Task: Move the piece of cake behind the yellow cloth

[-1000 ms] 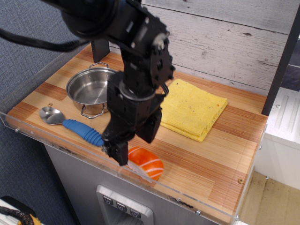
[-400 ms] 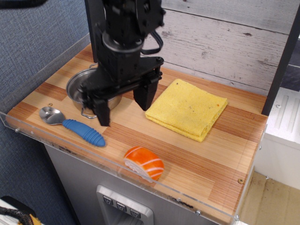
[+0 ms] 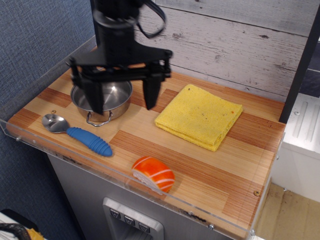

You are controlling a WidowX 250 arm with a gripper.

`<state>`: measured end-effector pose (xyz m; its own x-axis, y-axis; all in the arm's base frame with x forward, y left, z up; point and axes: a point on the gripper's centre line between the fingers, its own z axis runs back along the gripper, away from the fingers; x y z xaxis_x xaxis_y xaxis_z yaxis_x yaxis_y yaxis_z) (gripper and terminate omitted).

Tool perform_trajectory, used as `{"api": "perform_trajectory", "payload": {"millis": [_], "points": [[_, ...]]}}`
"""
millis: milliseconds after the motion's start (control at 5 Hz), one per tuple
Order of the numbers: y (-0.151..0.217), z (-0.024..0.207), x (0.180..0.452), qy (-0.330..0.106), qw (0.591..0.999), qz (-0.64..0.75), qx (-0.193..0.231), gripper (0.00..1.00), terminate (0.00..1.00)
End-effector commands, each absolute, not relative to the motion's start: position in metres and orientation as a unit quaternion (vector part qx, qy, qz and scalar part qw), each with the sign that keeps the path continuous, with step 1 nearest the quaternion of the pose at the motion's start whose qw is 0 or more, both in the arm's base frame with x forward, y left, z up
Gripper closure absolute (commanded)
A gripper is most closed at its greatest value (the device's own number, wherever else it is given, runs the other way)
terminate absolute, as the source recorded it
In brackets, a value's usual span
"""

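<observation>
The piece of cake (image 3: 154, 173), a small rounded orange toy with white stripes and a white base, lies on the wooden table near the front edge. The yellow cloth (image 3: 200, 115) lies folded at the middle right of the table, behind and to the right of the cake. My gripper (image 3: 122, 99) hangs wide open and empty above the table's left part, well behind the cake. Its left finger (image 3: 93, 97) is in front of the steel pot and its right finger (image 3: 151, 92) is between pot and cloth.
A steel pot (image 3: 114, 96) stands at the back left, partly hidden by my gripper. A spoon with a blue handle (image 3: 88, 140) lies in front of it. A clear plastic rim (image 3: 65, 155) runs along the front and left edges. A plank wall stands behind the table.
My gripper has risen from beside the cake, moved back and left over the pot, and its fingers have spread wider. The cake has stayed where it was.
</observation>
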<state>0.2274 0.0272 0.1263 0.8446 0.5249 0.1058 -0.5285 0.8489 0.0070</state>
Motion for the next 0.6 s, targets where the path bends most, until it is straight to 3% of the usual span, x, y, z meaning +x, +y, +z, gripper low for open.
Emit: {"api": "perform_trajectory", "payload": {"millis": [0, 200, 400], "points": [[0.076, 0.136, 0.189, -0.029, 0.967, 0.249, 0.053, 0.00, 0.00], [0.096, 0.134, 0.175, -0.039, 0.965, 0.252, 0.058, 0.00, 0.00], [0.096, 0.134, 0.175, -0.039, 0.965, 0.252, 0.058, 0.00, 1.00]]}}
